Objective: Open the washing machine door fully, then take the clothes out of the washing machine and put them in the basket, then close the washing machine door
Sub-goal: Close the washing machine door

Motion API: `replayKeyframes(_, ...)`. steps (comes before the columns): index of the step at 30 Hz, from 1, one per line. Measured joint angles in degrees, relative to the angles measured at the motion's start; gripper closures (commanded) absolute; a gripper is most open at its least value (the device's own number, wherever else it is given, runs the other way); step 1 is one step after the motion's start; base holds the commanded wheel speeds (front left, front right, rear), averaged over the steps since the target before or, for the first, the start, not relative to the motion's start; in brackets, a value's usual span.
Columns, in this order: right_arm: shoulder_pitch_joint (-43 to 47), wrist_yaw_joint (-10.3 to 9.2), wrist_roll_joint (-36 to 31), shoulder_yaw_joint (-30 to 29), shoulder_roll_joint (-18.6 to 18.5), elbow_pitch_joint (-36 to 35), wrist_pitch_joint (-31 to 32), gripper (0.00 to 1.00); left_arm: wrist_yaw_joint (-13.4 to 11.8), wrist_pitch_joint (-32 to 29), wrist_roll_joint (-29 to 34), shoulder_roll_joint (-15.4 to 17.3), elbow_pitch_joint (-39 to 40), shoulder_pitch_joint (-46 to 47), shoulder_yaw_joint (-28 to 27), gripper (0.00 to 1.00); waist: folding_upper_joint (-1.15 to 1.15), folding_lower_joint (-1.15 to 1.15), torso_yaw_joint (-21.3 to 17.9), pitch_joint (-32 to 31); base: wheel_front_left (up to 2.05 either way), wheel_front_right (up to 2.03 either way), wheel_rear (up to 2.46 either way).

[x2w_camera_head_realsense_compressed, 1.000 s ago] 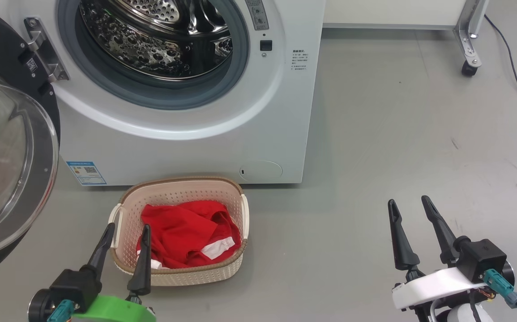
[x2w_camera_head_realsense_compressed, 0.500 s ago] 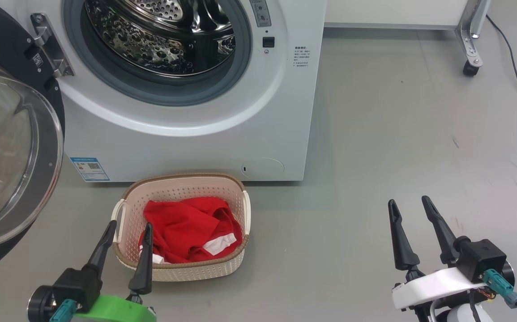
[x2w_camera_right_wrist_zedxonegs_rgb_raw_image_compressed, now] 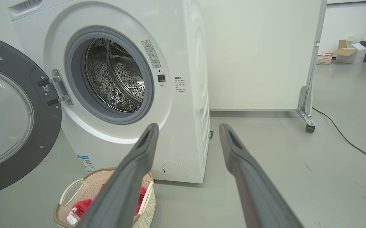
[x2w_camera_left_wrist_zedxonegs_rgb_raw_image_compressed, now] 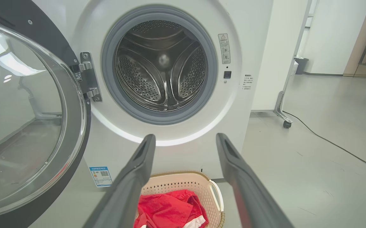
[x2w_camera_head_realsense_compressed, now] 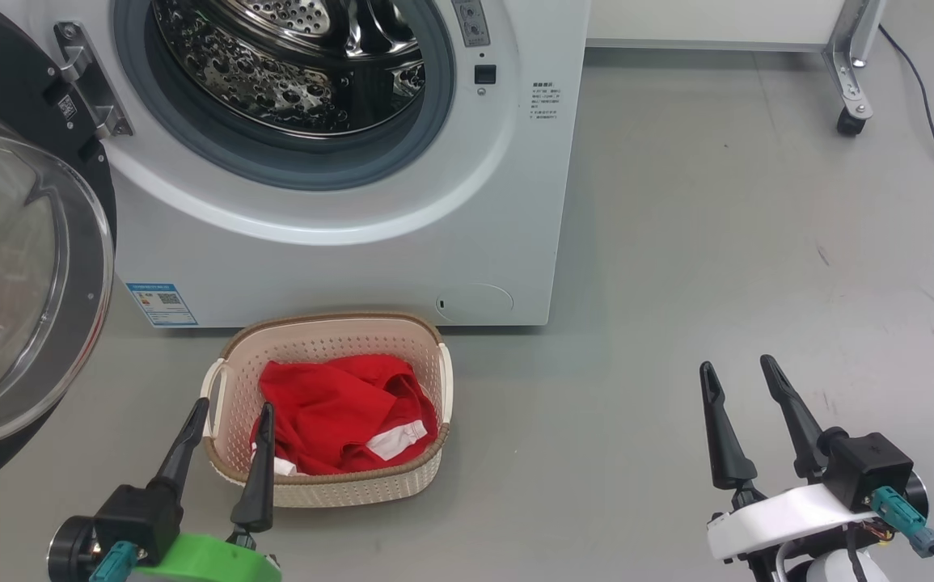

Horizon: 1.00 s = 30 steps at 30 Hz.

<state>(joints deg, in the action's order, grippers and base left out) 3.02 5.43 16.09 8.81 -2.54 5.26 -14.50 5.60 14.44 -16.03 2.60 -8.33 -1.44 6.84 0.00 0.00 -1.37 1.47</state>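
The washing machine (x2w_camera_head_realsense_compressed: 337, 250), a boxy white front-loader with smooth enamelled panels, stands on a matt grey floor (x2w_camera_head_realsense_compressed: 717, 242). Its round mouth is lined with a grey rubber ring (x2w_camera_head_realsense_compressed: 272, 170), and behind that gleams the perforated steel drum (x2w_camera_head_realsense_compressed: 289, 65), in which no fabric can be seen. The washing machine door (x2w_camera_head_realsense_compressed: 22, 275) stands swung wide open on the machine's left side, hung from a metal hinge (x2w_camera_head_realsense_compressed: 86, 81); it is a broad glossy black disc with a bulging clear glass bowl at its centre. A small blue sticker (x2w_camera_head_realsense_compressed: 161, 302) sits low on the front panel, and a round flap (x2w_camera_head_realsense_compressed: 475, 301) lies near the lower right corner. Just in front of the machine rests the basket (x2w_camera_head_realsense_compressed: 353, 489), a cream plastic rectangle with rounded corners, rows of small holes in its walls, a brown woven-look rim and looped side handles. The clothes (x2w_camera_head_realsense_compressed: 329, 412) lie crumpled inside it, soft red cloth with a white band showing. The left gripper (x2w_camera_head_realsense_compressed: 234, 404) hovers at the basket's near left corner, its two long tapered dark fingers spread apart and holding nothing. The right gripper (x2w_camera_head_realsense_compressed: 737, 362) hangs well apart to the right over bare floor, its fingers likewise parted and empty. A black cable (x2w_camera_head_realsense_compressed: 931, 121) trails past a castor wheel (x2w_camera_head_realsense_compressed: 847, 121) at the far right.
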Motion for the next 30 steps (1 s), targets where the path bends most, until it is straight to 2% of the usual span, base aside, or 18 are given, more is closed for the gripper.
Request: replayKeyframes(30, 0.06, 0.02, 0.0, -0.12, 0.03, 0.27, 0.0, 0.0, 0.0, 0.0, 0.43, 0.0, -0.42, -0.37, 0.92, 0.0, 0.0, 0.0, 0.29, -0.29, 0.0, 0.0, 0.0)
